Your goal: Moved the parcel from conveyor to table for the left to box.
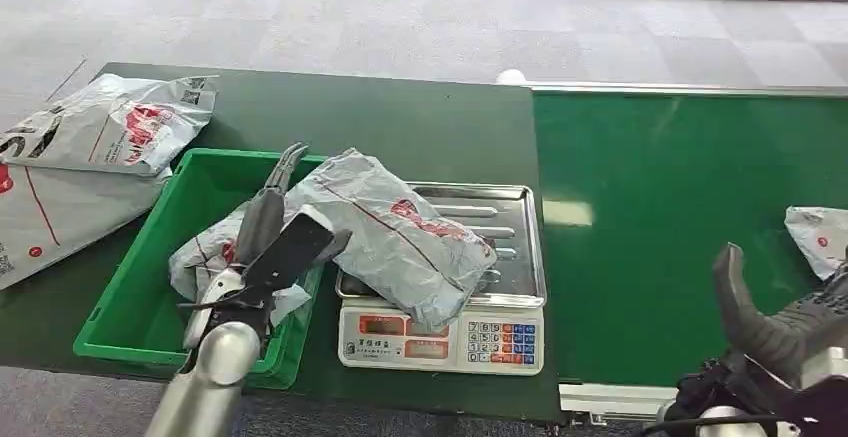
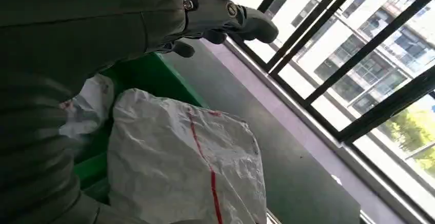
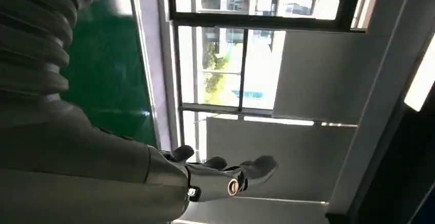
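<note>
Green counter [image 1: 420, 117]: grey parcel [image 1: 400, 232] on scale tray [image 1: 500, 222]. L hand [image 1: 275, 227] at its 9 o'clock, fingers apart, empty. R hand [image 1: 775, 332] fingers spread, empty.

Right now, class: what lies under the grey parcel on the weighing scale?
The grey parcel rests on the scale's steel tray, its left end overhanging the green box. The tray's ribbed right part shows; the part beneath the parcel is covered. The keypad stays visible.
</note>
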